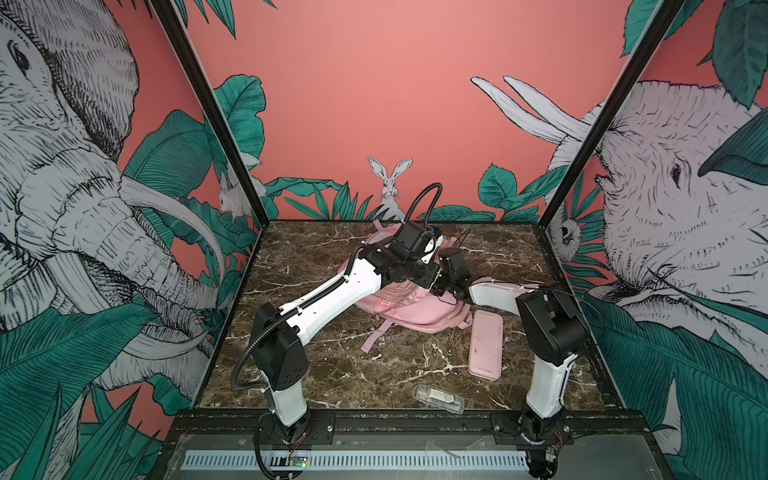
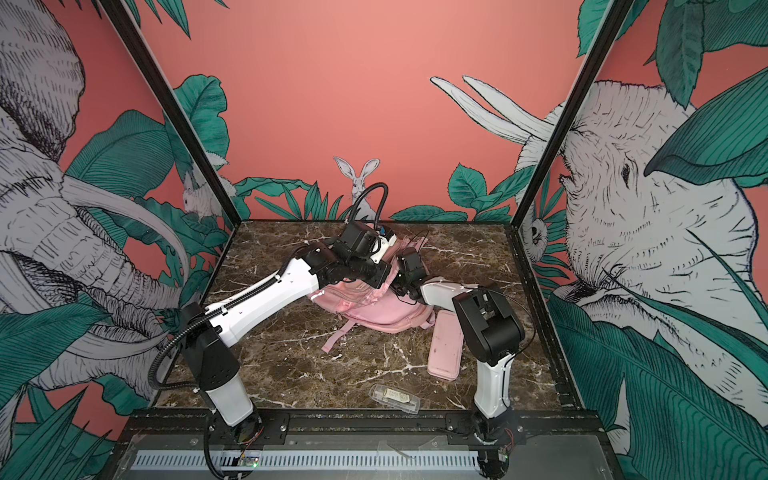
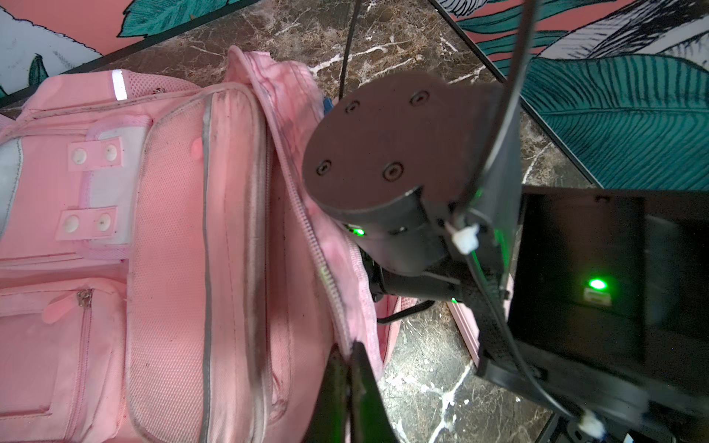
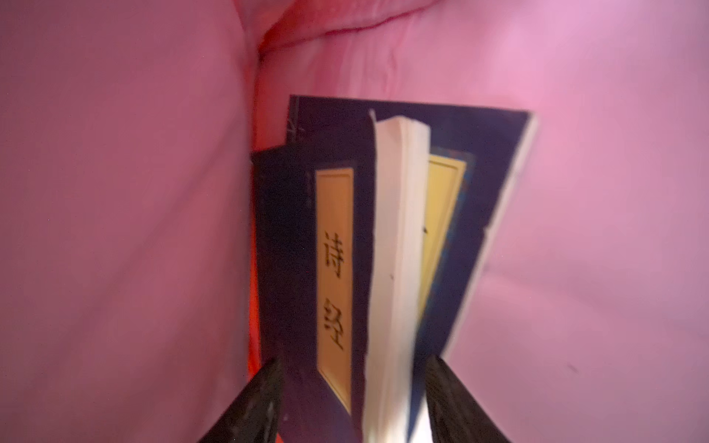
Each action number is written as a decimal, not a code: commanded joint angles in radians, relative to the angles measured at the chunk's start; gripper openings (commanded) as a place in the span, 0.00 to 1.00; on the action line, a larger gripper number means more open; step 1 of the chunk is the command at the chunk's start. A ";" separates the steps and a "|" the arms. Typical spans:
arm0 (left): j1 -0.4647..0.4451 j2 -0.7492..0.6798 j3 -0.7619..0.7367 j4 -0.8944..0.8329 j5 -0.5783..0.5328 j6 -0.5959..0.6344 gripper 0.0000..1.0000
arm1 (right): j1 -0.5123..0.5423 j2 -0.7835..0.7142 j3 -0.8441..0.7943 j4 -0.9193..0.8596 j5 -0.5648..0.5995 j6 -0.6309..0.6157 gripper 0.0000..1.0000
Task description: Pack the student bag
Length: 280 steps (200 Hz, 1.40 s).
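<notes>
Student bag [image 1: 407, 309]: pink, on the surface [image 1: 332, 374] midway between its left and right edges and nearer the back edge; 1 strap [image 1: 376, 336] trails toward the front edge.
Left gripper [image 3: 348, 351]: jaws clenched on the zipped rim of the bag's opening.
Right gripper [image 4: 356, 358]: inside the bag, pink lining on every side; jaws stand apart, 1 on either side of the books; whether they grip them cannot be told.
Books [image 4: 291, 230]: dark blue covers with yellow title strips, inside the bag.
Pencil case [image 1: 485, 345]: flat, pink, just beside the bag toward the right edge.
Clear packet [image 1: 438, 399]: near the front edge, well apart from the bag.
</notes>
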 commanded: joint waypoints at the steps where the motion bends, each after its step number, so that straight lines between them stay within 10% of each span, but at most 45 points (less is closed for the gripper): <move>1: -0.003 -0.037 0.017 0.029 0.001 -0.003 0.00 | 0.015 -0.052 0.040 -0.106 0.028 -0.111 0.61; 173: -0.076 0.119 -0.037 0.047 0.024 -0.024 0.01 | -0.086 -0.714 -0.287 -0.526 0.273 -0.353 0.57; 280: -0.113 0.116 -0.143 0.065 0.010 -0.016 0.27 | -0.089 -0.779 -0.255 -0.567 0.264 -0.396 0.57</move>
